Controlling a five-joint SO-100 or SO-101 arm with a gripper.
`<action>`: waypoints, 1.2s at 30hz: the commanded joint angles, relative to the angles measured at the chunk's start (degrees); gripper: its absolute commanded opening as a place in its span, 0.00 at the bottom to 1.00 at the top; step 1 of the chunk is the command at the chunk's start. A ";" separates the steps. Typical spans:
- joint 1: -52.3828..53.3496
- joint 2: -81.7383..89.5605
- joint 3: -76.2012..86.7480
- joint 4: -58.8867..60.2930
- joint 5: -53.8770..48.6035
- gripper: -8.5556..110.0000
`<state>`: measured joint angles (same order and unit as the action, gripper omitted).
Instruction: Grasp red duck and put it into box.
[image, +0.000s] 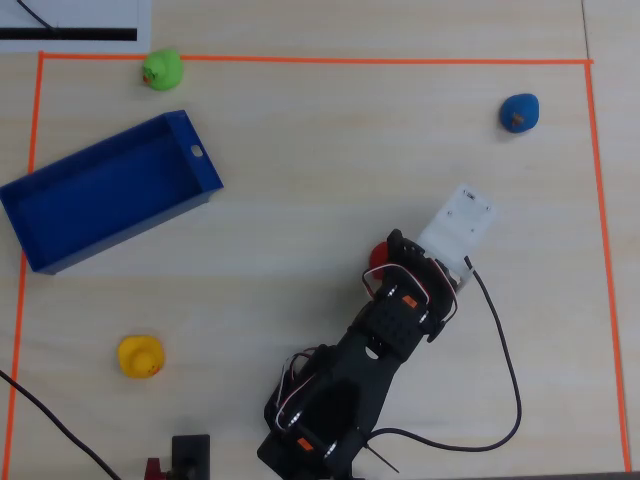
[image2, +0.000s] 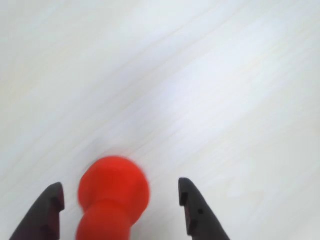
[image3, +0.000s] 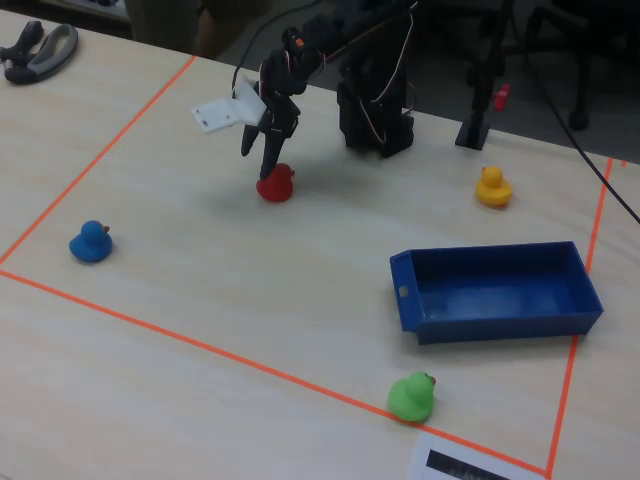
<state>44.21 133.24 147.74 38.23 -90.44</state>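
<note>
The red duck (image2: 113, 200) sits on the table between my two dark fingers, with gaps on both sides. It also shows in the fixed view (image3: 275, 185) and as a red sliver beside the arm in the overhead view (image: 379, 254). My gripper (image2: 120, 197) is open and still above the duck, seen too in the fixed view (image3: 272, 172). The blue box (image: 105, 190) lies empty at the left of the overhead view, and at the right of the fixed view (image3: 495, 295).
A yellow duck (image: 140, 356), a green duck (image: 161, 70) and a blue duck (image: 519, 112) stand inside the orange tape border (image: 320, 61). The arm's black base (image: 320, 420) and its cable (image: 505, 370) are at the back of the fixed view.
</note>
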 joint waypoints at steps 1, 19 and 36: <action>-2.29 0.62 -2.99 2.37 3.08 0.34; -2.72 -4.22 -3.08 -3.34 4.83 0.35; -2.02 -8.44 6.24 -14.24 1.49 0.35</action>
<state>42.10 124.80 153.90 25.58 -88.42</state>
